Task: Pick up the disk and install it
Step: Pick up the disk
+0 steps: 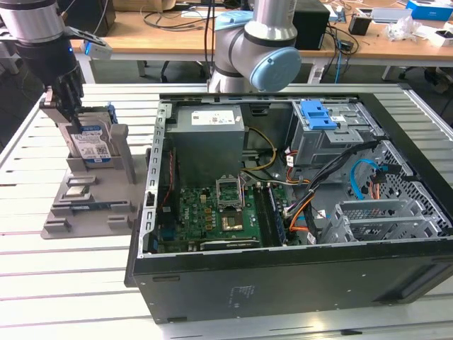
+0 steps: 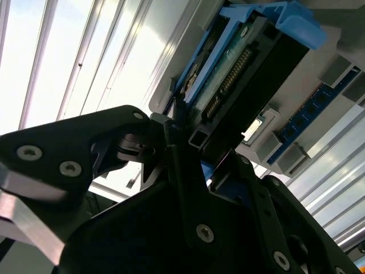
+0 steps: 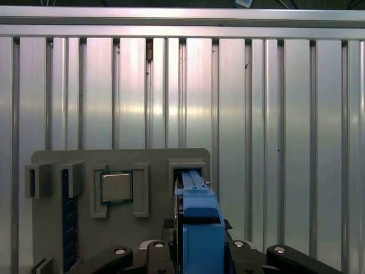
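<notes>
Ribbed metal tabletop (image 1: 64, 283), desks (image 1: 177, 39) behind. Your pincer (image 1: 71, 112) is clamped on the disk (image 1: 93, 145), upright in the stand (image 1: 85, 209) beside the case (image 1: 283, 283). First wrist view adds a chip (image 3: 117, 186); second wrist view, connector pins (image 2: 231, 77).

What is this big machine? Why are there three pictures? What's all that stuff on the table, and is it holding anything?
It is a robot arm of grey tubes with light blue caps. At its end sits a black gripper, like a hand. One picture comes from a camera off to the side; the other two from cameras riding near the gripper. On the silver slatted metal table lies a big black computer case with its side open, and beside it a grey plastic stand. Upright in that stand is the disk, a flat silver box in a blue plastic frame. The gripper is right at its top edge, squeezing it.
</notes>
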Tool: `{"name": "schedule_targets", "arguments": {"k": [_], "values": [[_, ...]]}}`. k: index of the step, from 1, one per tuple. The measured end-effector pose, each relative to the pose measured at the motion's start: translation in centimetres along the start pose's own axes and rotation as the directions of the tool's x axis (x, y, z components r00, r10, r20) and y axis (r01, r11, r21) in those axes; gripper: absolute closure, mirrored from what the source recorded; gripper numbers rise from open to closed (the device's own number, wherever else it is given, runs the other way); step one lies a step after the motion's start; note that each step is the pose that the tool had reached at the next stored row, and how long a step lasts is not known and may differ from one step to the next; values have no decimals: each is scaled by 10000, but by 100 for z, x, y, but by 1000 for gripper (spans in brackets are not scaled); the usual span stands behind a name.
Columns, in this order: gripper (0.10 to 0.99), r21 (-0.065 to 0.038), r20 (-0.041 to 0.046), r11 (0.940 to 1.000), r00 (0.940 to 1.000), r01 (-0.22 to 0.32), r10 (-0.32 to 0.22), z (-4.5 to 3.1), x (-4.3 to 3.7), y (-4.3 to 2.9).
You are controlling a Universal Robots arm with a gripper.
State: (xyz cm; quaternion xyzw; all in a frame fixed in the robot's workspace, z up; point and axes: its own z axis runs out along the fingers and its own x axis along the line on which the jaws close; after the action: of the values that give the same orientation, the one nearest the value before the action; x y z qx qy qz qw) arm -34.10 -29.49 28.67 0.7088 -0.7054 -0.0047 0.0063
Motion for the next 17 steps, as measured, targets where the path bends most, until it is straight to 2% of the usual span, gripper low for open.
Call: {"name": "schedule_targets", "arguments": {"k": [7,17], "values": [[722,4,2,10000,10000,0,0,-12,0,0],[722,1,1,10000,10000,0,0,-247,-13,4]]}}
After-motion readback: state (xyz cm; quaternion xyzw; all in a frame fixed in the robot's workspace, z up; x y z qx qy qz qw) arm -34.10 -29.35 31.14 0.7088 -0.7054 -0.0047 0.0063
